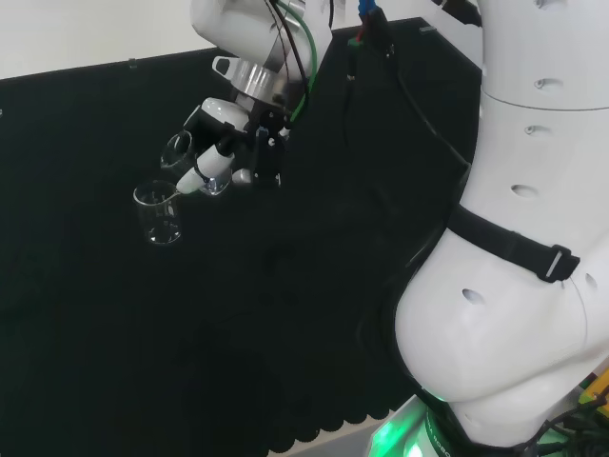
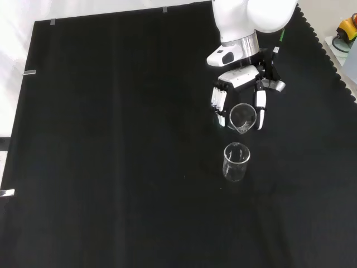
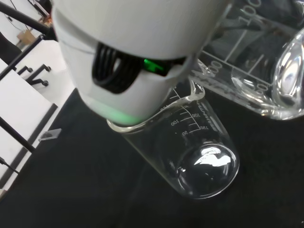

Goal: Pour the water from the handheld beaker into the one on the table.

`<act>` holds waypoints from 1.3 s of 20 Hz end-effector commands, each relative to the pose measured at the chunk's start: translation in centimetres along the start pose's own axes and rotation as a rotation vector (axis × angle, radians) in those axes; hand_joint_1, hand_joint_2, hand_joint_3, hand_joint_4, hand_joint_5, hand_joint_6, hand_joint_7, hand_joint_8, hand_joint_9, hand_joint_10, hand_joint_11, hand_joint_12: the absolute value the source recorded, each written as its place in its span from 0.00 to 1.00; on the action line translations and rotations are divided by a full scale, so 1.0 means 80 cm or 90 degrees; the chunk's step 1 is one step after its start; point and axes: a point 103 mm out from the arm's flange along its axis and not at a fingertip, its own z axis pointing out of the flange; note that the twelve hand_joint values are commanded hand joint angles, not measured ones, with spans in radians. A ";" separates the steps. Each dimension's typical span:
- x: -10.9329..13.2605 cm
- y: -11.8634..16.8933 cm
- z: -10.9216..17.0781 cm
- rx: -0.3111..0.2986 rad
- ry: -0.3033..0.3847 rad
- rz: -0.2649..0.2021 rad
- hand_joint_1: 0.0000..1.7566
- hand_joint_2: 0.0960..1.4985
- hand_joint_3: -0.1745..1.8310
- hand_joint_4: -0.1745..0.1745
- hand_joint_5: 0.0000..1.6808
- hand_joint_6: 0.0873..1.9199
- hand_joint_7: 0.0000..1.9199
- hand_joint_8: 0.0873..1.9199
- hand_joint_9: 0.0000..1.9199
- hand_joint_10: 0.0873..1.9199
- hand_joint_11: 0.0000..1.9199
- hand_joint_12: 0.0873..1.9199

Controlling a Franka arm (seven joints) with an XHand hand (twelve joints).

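Front view is showing the hand point(image 2: 241, 84) gripping a tilted glass beaker point(image 2: 242, 118) with curled fingers, seemingly just above the standing beaker point(image 2: 236, 162).

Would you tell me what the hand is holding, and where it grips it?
The hand holds a tilted beaker, its fingers curled round the sides.

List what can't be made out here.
- Water level in held beaker: clear glass, fingers around it, front view.
- Table beaker contents: too clear to tell, front and head views.
- Held beaker's rim: cut off by the edge in the wrist view.
- Hand: thumb hidden, head view.
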 end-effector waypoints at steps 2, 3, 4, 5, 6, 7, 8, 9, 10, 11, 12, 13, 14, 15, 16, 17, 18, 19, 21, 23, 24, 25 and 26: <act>0.002 0.005 -0.005 0.030 -0.042 0.013 0.81 0.66 0.00 0.00 0.76 0.21 0.84 0.00 0.71 0.18 0.60 0.37; 0.003 0.006 -0.004 0.034 -0.053 0.014 0.81 0.66 0.00 0.00 0.76 0.21 0.84 0.00 0.71 0.18 0.60 0.37; 0.004 0.007 -0.004 0.036 -0.064 0.014 0.81 0.66 0.00 0.00 0.76 0.21 0.84 0.00 0.71 0.18 0.60 0.37; 0.005 0.009 -0.002 0.037 -0.069 0.015 0.81 0.66 0.00 0.00 0.76 0.21 0.84 0.00 0.71 0.18 0.60 0.37; 0.007 0.010 -0.001 0.037 -0.073 0.017 0.81 0.66 0.00 0.00 0.76 0.21 0.84 0.00 0.71 0.18 0.60 0.37; 0.009 0.011 0.000 0.041 -0.076 0.018 0.81 0.66 0.00 0.00 0.76 0.21 0.84 0.00 0.71 0.18 0.60 0.37; 0.009 0.012 0.000 0.045 -0.082 0.019 0.81 0.66 0.00 0.00 0.76 0.21 0.84 0.00 0.71 0.18 0.60 0.37; 0.014 0.015 0.004 0.048 -0.089 0.021 0.81 0.66 0.00 0.00 0.76 0.21 0.84 0.00 0.71 0.18 0.60 0.37; 0.018 0.021 0.009 0.054 -0.095 0.024 0.81 0.66 0.00 0.00 0.76 0.21 0.84 0.00 0.71 0.18 0.60 0.37; 0.024 0.026 0.016 0.057 -0.101 0.027 0.81 0.66 0.00 0.00 0.76 0.21 0.84 0.00 0.71 0.18 0.60 0.37; 0.017 0.019 0.009 0.053 -0.096 0.029 0.81 0.66 0.00 0.00 0.76 0.21 0.84 0.00 0.71 0.18 0.60 0.37; 0.015 0.017 0.007 0.054 -0.094 0.029 0.81 0.66 0.00 0.00 0.76 0.21 0.84 0.00 0.71 0.18 0.60 0.37; 0.013 0.017 0.007 0.057 -0.092 0.027 0.81 0.66 0.00 0.00 0.76 0.21 0.84 0.00 0.71 0.19 0.60 0.37; 0.011 0.016 0.006 0.058 -0.094 0.028 0.81 0.66 0.00 0.00 0.76 0.21 0.84 0.00 0.71 0.19 0.60 0.37; 0.010 0.015 0.006 0.057 -0.101 0.030 0.81 0.66 0.00 0.00 0.76 0.21 0.84 0.00 0.71 0.19 0.60 0.37; 0.008 0.015 0.005 0.061 -0.109 0.031 0.81 0.66 0.00 0.00 0.76 0.21 0.84 0.00 0.71 0.19 0.60 0.37; 0.008 0.015 0.007 0.063 -0.113 0.034 0.81 0.66 0.00 0.00 0.76 0.21 0.84 0.00 0.71 0.19 0.60 0.37; 0.006 0.014 0.005 0.062 -0.113 0.035 0.81 0.66 0.00 0.00 0.76 0.21 0.84 0.00 0.71 0.19 0.60 0.37; 0.008 0.016 0.007 0.064 -0.123 0.041 0.81 0.66 0.00 0.00 0.76 0.21 0.84 0.00 0.71 0.19 0.60 0.37; 0.009 0.016 0.007 0.064 -0.133 0.043 0.81 0.66 0.00 0.00 0.76 0.21 0.84 0.00 0.71 0.20 0.60 0.37; 0.009 0.016 0.007 0.064 -0.133 0.045 0.81 0.66 0.00 0.00 0.76 0.21 0.84 0.00 0.71 0.20 0.60 0.37; 0.009 0.016 0.007 0.064 -0.136 0.045 0.81 0.66 0.00 0.00 0.76 0.21 0.84 0.00 0.70 0.20 0.60 0.37; 0.011 0.017 0.007 0.064 -0.140 0.046 0.81 0.66 0.00 0.00 0.76 0.21 0.84 0.00 0.70 0.20 0.60 0.37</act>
